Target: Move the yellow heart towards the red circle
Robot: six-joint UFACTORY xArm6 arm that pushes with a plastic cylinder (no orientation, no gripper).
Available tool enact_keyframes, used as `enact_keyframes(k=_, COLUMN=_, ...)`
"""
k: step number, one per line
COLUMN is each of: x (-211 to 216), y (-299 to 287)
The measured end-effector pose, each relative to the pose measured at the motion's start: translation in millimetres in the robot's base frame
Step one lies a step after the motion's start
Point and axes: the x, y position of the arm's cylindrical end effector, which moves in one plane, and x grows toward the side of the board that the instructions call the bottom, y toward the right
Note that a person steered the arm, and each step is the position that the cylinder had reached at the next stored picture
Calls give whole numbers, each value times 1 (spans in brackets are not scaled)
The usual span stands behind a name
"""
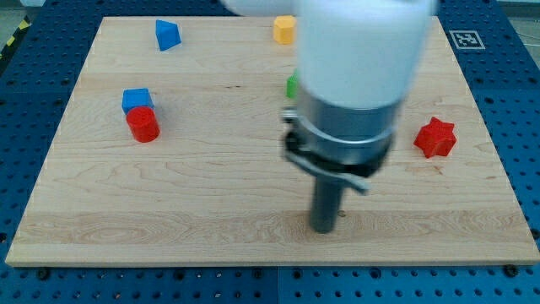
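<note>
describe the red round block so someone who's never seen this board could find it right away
Start at the wooden board's left side in the view. The red circle block sits there, touching the lower right of a blue cube-like block. The only other red piece, a star, lies far right.

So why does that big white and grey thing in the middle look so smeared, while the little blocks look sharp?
In the camera view, the arm sits close to the lens and is blurred, likely from motion; my tip is soft too. The red circle and red star stay crisp. Lighting is even, shadows faint, no glare on the board. The arm hides most of a green block.
</note>
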Motion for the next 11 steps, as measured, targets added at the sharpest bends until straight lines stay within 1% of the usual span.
enact_keyframes(k=1, x=-1, y=53)
enact_keyframes(k=2, x=-37, y=66)
enact_keyframes(k=3, x=-64, y=50)
enact_keyframes(k=5, x=-81, y=-29)
enact_keyframes(k=6, x=-88, y=-45)
enact_keyframes(k=7, x=-89, y=-4)
enact_keyframes(k=8, x=-113, y=-11)
enact_keyframes(k=10, x=-114, y=-86)
enact_keyframes(k=11, x=-102, y=-98)
